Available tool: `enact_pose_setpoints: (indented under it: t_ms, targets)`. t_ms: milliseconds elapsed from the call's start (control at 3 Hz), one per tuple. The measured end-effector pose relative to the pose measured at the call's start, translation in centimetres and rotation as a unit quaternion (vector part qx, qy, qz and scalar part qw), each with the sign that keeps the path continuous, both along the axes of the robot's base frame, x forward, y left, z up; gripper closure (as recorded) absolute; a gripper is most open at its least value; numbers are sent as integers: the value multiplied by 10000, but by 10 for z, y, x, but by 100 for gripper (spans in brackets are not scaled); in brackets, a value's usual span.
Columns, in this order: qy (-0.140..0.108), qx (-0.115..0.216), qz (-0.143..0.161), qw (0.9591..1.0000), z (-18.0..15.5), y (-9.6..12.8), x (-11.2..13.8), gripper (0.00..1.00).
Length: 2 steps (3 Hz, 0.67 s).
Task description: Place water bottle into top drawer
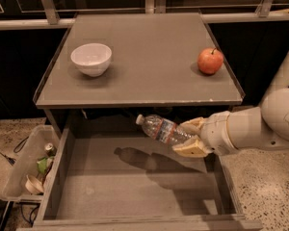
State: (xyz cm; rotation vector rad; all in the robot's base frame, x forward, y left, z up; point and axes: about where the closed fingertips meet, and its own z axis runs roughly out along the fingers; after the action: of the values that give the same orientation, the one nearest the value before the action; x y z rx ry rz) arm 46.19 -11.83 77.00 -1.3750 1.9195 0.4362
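One tool pinching water bottle base; bottle tilted, cap leftward, above open top drawer.

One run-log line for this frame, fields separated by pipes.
gripper: shut on water bottle, held over open top drawer | bottle: tilted, cap up-left, not yet released | tabletop: bowl, apple
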Motion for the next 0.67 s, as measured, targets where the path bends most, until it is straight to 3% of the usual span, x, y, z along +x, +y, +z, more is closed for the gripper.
enact_pose_setpoints:
  t_ms: [667]
  targets:
    - [47,-12,83,10000,-4,6,0,100]
